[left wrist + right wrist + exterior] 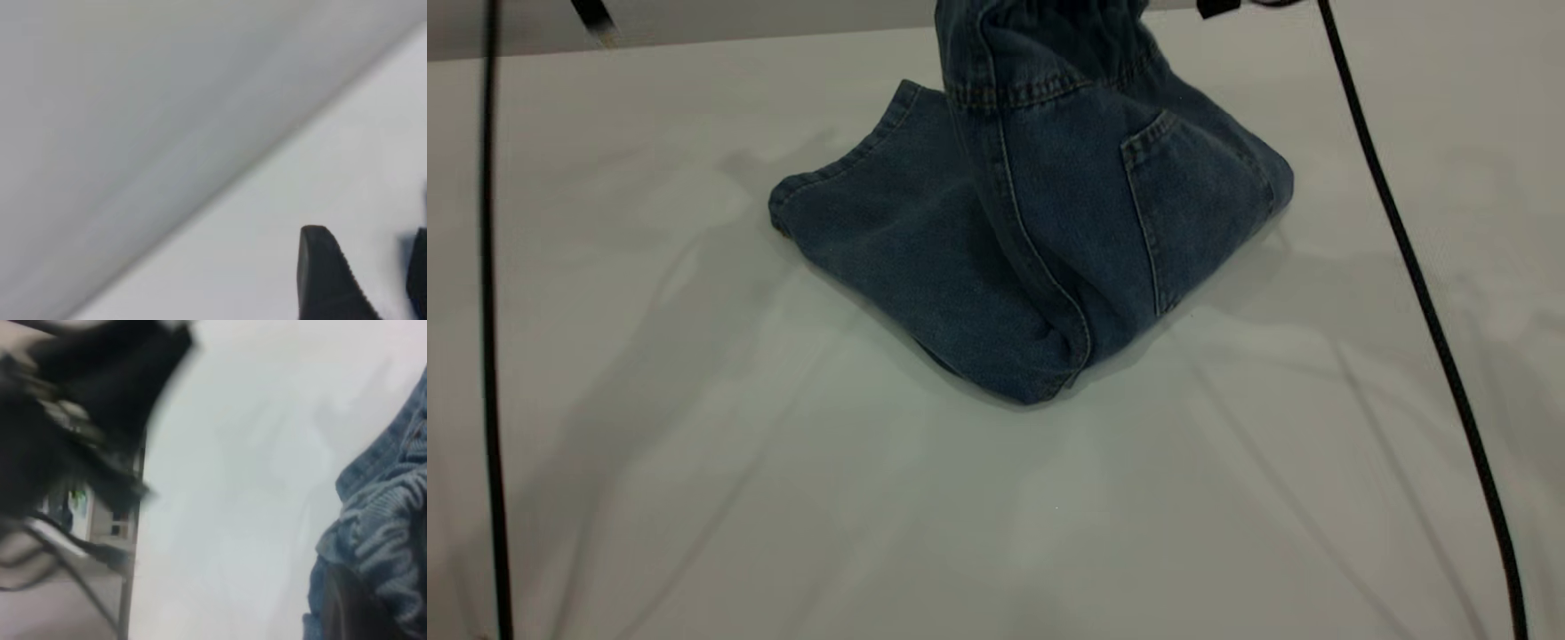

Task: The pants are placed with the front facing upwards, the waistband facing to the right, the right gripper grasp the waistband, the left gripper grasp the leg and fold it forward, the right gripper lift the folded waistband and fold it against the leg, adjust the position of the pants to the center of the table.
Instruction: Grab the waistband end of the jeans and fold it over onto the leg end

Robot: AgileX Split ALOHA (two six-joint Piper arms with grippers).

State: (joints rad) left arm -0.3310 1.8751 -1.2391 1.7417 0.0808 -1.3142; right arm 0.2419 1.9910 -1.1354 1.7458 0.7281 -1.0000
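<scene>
The white-grey worktop (783, 498) lies bare in the near field, crossed only by soft shadows. Two black cables hang in front of it, one (489, 356) at the 9 o'clock margin and one (1432, 311) slanting down the 3 o'clock side. Farther back, a little toward 12 o'clock from the worktop's middle, sit the pants (960, 267), blue denim with tan stitching. Their folded lower part rests flat on the surface, one leg hem pointing toward 10 o'clock, a patch pocket (1192, 213) facing the onlooker on the 3 o'clock side. From this base the cloth rises steeply to the waistband (1049, 44), which is lifted off the worktop and passes out of sight at 12 o'clock. In the right wrist view the right pincer (353, 607) is pinching the gathered waistband, a dark finger pressed into the ruffled denim. In the left wrist view the left pincer (363, 280) hangs over bare worktop, well apart from the pants, its two fingers spread with nothing between them.
</scene>
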